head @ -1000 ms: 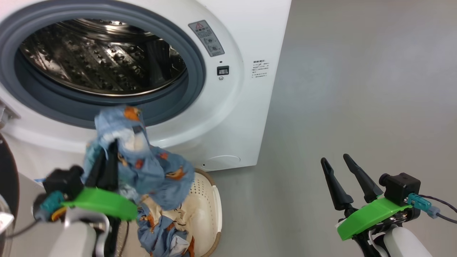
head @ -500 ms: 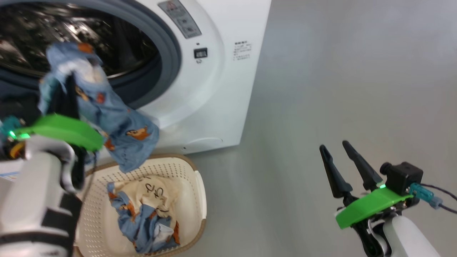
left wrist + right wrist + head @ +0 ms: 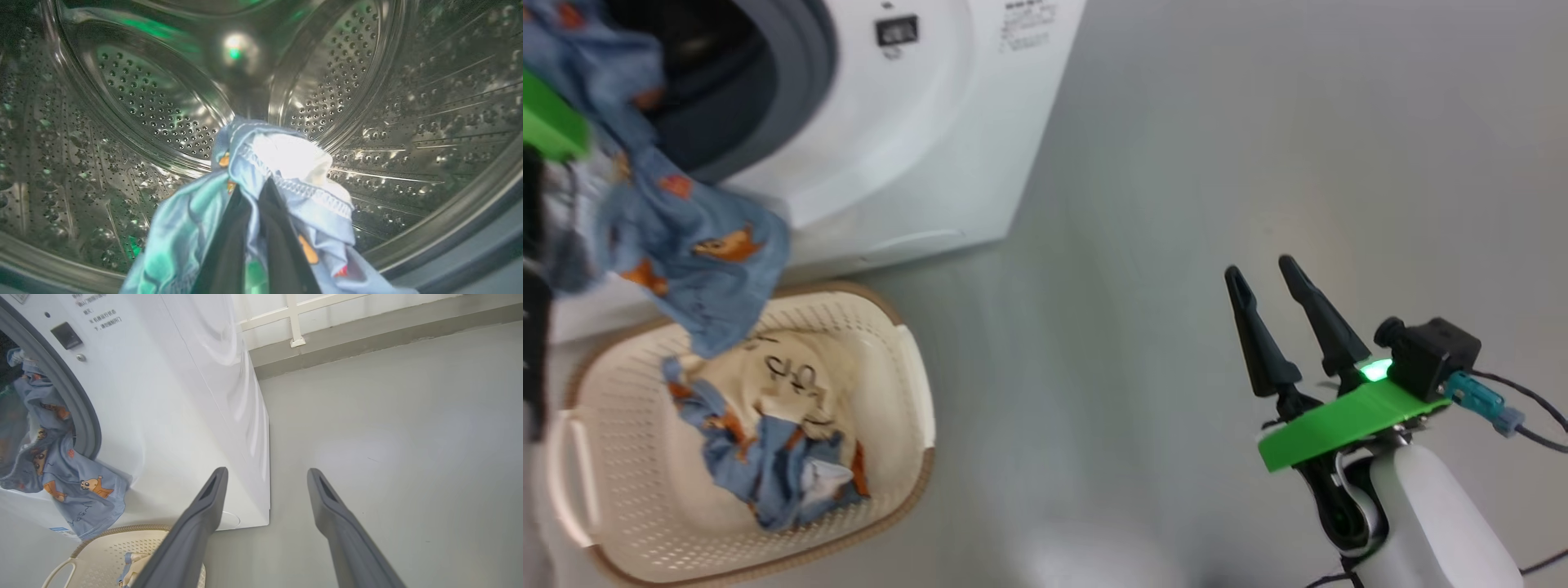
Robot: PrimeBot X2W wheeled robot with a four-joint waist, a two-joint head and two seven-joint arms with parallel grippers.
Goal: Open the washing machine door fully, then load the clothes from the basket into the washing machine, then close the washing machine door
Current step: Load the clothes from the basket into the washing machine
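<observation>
My left gripper [image 3: 255,192] is shut on a light blue garment with orange prints [image 3: 286,163], held inside the mouth of the steel drum [image 3: 155,106]. The garment's tail [image 3: 703,261] hangs out over the grey seal [image 3: 805,82] and down the white washing machine front [image 3: 898,147], just above the cream basket [image 3: 907,392]. More blue clothes and a cream cloth with dark writing [image 3: 776,425] lie in the basket. My right gripper [image 3: 1258,267] stands open over the floor, far right of the basket. The washing machine door is out of view.
Grey floor [image 3: 1176,163] stretches to the right of the machine and basket. In the right wrist view a wall base with a white frame [image 3: 294,318] runs behind the washing machine [image 3: 184,396].
The head camera has swung down and to the right. My left gripper has carried the blue garment over into the drum opening. The right gripper has stayed open.
</observation>
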